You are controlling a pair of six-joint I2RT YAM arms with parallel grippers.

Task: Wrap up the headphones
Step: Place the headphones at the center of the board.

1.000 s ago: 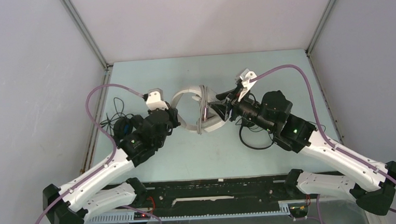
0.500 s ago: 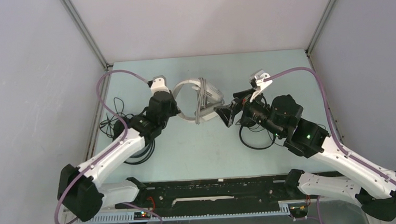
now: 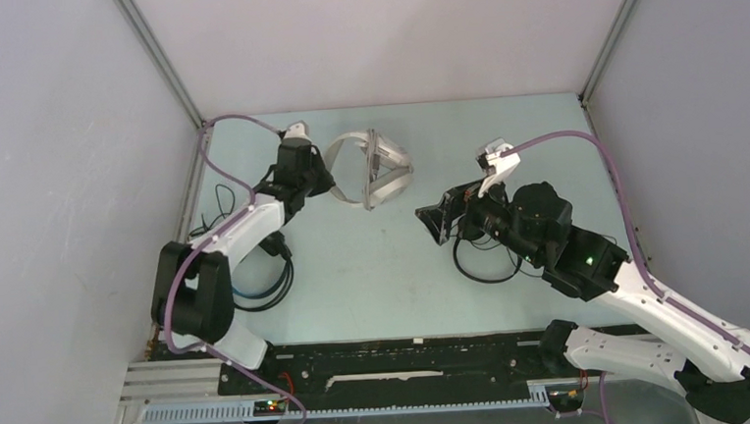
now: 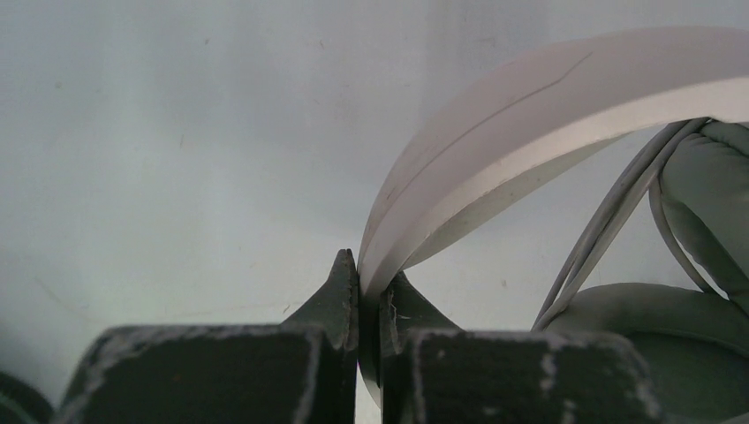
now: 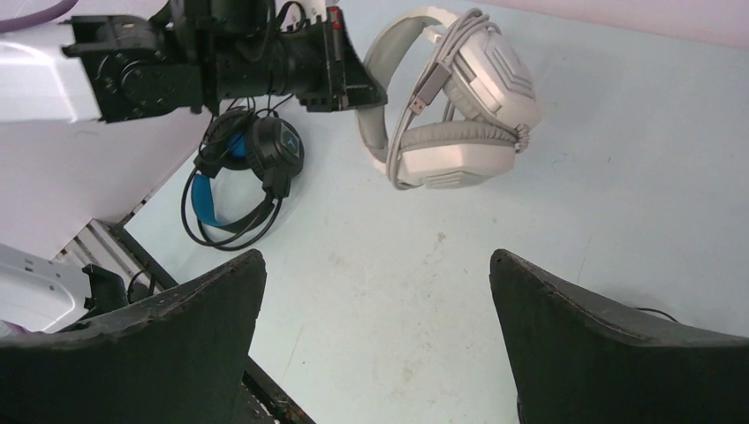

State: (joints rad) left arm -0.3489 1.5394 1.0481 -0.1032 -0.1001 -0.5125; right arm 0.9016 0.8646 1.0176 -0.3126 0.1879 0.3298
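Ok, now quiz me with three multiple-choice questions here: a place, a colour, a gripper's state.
1. Where does the black-and-blue headset lie? A on the table's left side; B at the far right corner; C on the back wall.
2. What colour is the cable wound round the white headset? A red; B light grey; C blue.
3. How is the left gripper? A wide open; B shut on the white headset's band; C shut on a loose plug.
Answers: A, it lies by the left arm; B, pale loops cross the earcups; B, its fingers pinch the band.
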